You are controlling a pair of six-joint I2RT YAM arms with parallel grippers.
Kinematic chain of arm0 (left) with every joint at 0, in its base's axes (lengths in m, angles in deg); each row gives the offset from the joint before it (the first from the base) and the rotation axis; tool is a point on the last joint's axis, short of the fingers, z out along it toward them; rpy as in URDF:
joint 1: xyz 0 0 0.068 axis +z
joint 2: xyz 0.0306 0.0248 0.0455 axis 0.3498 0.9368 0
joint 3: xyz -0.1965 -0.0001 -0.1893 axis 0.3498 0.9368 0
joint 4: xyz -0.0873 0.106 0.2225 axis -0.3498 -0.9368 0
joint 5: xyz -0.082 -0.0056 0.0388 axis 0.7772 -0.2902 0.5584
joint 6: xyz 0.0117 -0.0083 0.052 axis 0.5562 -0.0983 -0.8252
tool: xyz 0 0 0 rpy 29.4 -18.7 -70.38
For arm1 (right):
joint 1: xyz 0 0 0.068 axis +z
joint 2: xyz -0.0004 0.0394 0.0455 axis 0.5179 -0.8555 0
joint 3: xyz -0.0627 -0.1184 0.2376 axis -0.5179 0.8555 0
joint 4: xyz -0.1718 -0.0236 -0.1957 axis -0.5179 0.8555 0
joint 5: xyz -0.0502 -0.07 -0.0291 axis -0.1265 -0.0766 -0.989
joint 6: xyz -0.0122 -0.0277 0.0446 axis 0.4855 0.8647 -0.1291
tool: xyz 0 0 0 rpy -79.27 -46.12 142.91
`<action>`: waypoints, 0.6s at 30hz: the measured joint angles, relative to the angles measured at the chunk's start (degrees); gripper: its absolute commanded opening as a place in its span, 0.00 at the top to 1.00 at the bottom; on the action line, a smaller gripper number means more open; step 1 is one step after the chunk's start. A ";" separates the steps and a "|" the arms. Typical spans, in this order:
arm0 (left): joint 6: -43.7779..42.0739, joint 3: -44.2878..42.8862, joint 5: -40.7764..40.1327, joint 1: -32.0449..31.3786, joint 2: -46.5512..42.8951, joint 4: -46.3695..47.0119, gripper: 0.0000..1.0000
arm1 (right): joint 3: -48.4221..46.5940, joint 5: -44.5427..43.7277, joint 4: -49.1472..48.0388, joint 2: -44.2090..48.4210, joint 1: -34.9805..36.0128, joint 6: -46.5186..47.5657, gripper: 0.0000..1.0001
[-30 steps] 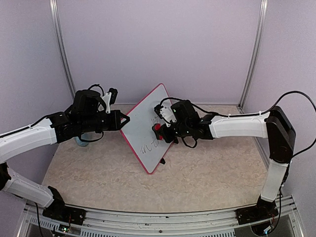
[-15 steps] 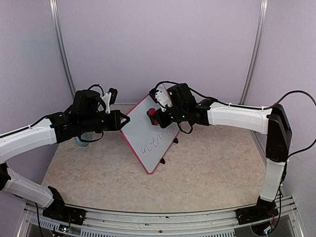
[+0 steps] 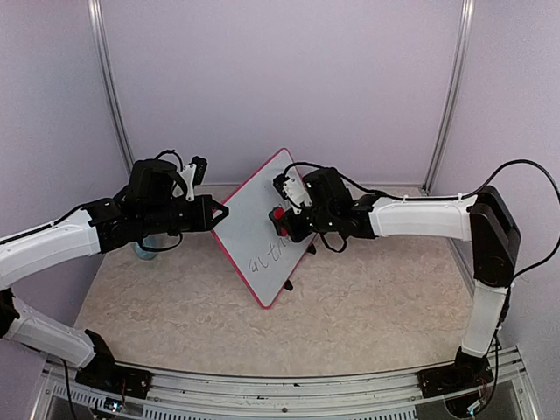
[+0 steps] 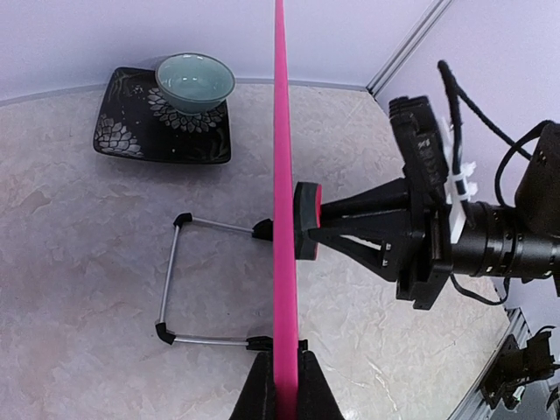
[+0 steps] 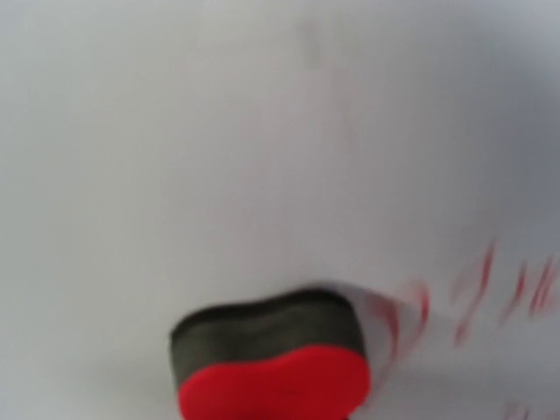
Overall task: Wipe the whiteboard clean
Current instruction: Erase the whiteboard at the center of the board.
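The whiteboard (image 3: 254, 219), white with a pink-red frame, stands tilted on edge at the table's middle. Dark handwriting (image 3: 267, 256) shows on its lower part. My left gripper (image 3: 220, 213) is shut on the board's left rim; the left wrist view has the pink edge (image 4: 281, 175) clamped between the black jaws (image 4: 282, 389). My right gripper (image 3: 284, 220) is shut on a red and black eraser (image 3: 278, 214), pressed flat against the board's face (image 4: 306, 220). The right wrist view shows the eraser (image 5: 271, 367) on the white surface, with blurred marks (image 5: 490, 289) to its right.
A black patterned plate (image 4: 131, 131) carrying a pale teal bowl (image 4: 194, 81) lies behind the board on the left, mostly hidden under my left arm in the top view. A wire stand (image 4: 171, 280) juts from the board's back. Metal posts (image 3: 109, 87) flank the table.
The right gripper swept the eraser a little way up the board and has come back down to its middle. The left gripper and the board have stayed put.
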 measured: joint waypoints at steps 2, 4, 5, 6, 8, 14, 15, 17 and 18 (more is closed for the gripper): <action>0.00 0.00 0.07 0.00 0.00 0.02 1.00 | 2.01 -0.15 -0.15 0.13 -0.11 -0.33 1.00; 0.00 0.00 0.13 0.00 0.00 0.02 1.00 | 2.60 -0.20 -0.02 0.13 -0.22 -0.44 1.00; 0.00 0.00 0.20 0.00 0.00 0.04 1.00 | 2.56 -0.17 0.09 0.13 -0.26 -0.44 1.00; 0.00 0.00 0.20 0.00 0.00 0.04 1.00 | 2.36 -0.20 0.35 0.13 -0.26 -0.42 1.00; -0.02 0.00 0.28 0.00 0.00 0.07 1.00 | 1.33 -0.20 1.86 0.07 -0.26 -0.26 1.00; 0.22 0.00 0.17 0.00 0.00 0.07 1.00 | -6.82 -0.20 8.26 -1.79 -0.26 0.76 1.00; 0.24 0.00 0.20 0.00 0.00 0.09 1.00 | -8.68 -0.20 8.68 -2.03 -0.26 1.09 1.00; 0.22 0.00 0.44 0.00 0.00 0.15 1.00 | -10.82 -0.11 8.55 -2.12 -0.26 1.44 1.00; 0.22 0.00 0.61 0.00 0.00 0.26 1.00 | -11.61 -0.04 8.15 -2.12 -0.26 1.55 1.00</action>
